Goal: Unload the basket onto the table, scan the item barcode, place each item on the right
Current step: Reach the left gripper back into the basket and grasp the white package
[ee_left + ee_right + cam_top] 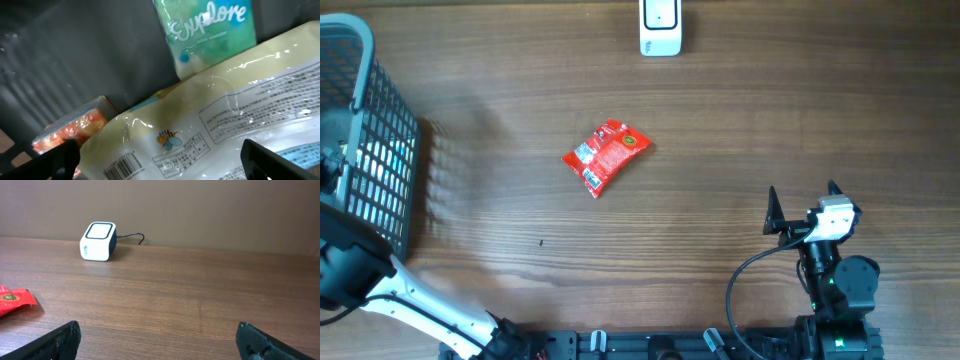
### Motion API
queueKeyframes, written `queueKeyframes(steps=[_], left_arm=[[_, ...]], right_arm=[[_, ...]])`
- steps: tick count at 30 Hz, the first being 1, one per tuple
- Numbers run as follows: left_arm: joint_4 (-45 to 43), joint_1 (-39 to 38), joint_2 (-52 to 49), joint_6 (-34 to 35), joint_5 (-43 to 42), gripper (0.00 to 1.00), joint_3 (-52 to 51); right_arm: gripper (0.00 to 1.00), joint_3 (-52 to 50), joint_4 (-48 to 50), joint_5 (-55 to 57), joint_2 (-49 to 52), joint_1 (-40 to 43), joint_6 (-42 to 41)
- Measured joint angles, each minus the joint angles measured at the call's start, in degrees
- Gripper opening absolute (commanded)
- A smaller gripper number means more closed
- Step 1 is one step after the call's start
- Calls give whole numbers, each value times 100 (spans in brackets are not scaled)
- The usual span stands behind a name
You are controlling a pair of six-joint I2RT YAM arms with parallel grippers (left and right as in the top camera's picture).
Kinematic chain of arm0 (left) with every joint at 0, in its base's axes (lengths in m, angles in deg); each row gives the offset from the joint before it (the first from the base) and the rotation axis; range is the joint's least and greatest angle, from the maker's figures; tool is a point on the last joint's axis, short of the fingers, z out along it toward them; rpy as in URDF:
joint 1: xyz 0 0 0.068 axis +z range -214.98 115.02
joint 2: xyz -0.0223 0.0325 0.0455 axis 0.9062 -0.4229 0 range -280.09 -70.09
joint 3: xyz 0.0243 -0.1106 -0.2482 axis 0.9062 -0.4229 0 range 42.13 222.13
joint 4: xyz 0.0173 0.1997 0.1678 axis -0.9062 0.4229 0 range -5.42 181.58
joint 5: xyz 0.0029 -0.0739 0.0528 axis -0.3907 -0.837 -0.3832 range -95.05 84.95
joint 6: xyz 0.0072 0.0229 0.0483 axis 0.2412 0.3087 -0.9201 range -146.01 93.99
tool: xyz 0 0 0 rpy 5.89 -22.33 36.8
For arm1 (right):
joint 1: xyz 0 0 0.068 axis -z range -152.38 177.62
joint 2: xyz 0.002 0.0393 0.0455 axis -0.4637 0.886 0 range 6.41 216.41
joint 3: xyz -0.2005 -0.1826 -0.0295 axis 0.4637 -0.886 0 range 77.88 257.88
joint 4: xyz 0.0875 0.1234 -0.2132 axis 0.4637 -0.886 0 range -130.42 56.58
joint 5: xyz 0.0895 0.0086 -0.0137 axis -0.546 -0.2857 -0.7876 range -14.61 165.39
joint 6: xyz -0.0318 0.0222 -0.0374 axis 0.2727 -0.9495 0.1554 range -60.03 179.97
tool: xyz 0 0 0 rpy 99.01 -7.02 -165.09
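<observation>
Left tool [160, 166]: released, jaws spread wide, down inside the basket [382, 120], close over a yellow packet [215, 125]
Right tool [803, 203]: released, grasping nothing, over bare tabletop [720, 130]
Basket contents: yellow packet lying barcode up; green packet [210, 30] lying flat; orange packet [70, 127] at the yellow one's edge
Red packet [607, 156]: flat on the tabletop, well apart from basket and scanner [660, 27]
</observation>
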Motion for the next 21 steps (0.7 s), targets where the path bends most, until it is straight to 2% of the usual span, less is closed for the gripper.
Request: queueKeyframes(steps=[10, 15, 16, 19, 21], left_arm=[[-691, 70, 0, -173, -4, 99, -693], [-723, 179, 0, -232, -125, 92, -752], [-763, 195, 2, -284, -192, 88, -785], [-874, 234, 39, -474, -404, 58, -925], [-887, 258, 79, -566, -439, 34, -1016]], right_arm=[[100, 0, 0, 0, 0, 0, 2], [100, 0, 0, 0, 0, 0, 2], [100, 0, 0, 0, 0, 0, 2], [100, 0, 0, 0, 0, 0, 2], [100, 0, 0, 0, 0, 0, 2]])
